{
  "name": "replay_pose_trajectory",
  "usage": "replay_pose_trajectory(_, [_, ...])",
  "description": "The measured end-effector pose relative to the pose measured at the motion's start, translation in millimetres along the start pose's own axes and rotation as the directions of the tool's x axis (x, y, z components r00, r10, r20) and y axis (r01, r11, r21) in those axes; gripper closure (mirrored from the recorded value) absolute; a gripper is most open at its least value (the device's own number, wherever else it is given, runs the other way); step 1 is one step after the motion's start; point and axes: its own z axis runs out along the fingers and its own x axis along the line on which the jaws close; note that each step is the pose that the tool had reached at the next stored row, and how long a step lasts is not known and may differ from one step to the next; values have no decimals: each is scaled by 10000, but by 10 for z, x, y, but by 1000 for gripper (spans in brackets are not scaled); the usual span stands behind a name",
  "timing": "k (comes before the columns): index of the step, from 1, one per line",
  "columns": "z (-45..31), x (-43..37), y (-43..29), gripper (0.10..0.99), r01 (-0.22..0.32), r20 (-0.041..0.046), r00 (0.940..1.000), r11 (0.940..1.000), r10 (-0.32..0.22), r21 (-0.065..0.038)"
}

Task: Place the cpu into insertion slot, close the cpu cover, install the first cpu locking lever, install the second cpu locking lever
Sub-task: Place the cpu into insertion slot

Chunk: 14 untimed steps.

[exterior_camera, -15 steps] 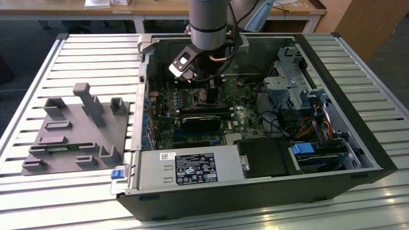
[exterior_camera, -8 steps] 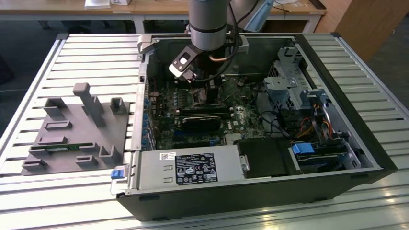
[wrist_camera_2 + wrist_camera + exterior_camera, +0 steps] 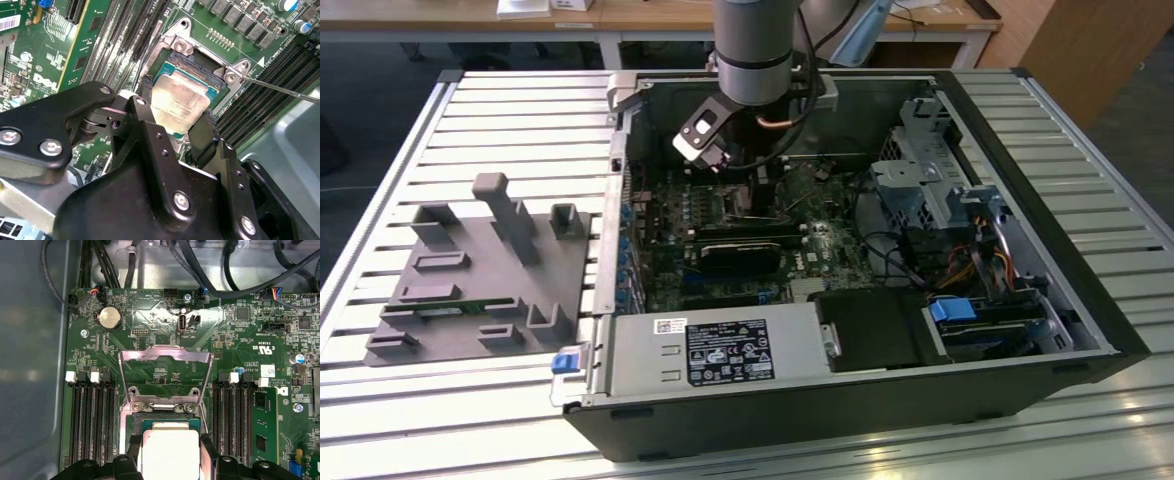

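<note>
Pointing straight down, arm (image 3: 754, 50) grips cpu (image 3: 180, 102) in jaws over insertion slot (image 3: 192, 64).

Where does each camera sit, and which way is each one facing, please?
Exterior view: off the arm, raised, looking down into the open computer case; the arm hangs into it.
Second wrist view: on the arm, looking past the gripper at the cpu it holds over the insertion slot.
First wrist view: on the arm, looking across the cpu to the raised cpu cover.
Shared: both wrist views show the gripper's fingers flanking the cpu.
</note>
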Motion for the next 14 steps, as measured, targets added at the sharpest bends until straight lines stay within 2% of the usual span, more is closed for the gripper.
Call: replay_pose_trajectory(14, [70, 40, -11, 545, -42, 3, 10000, 10000, 42, -1])
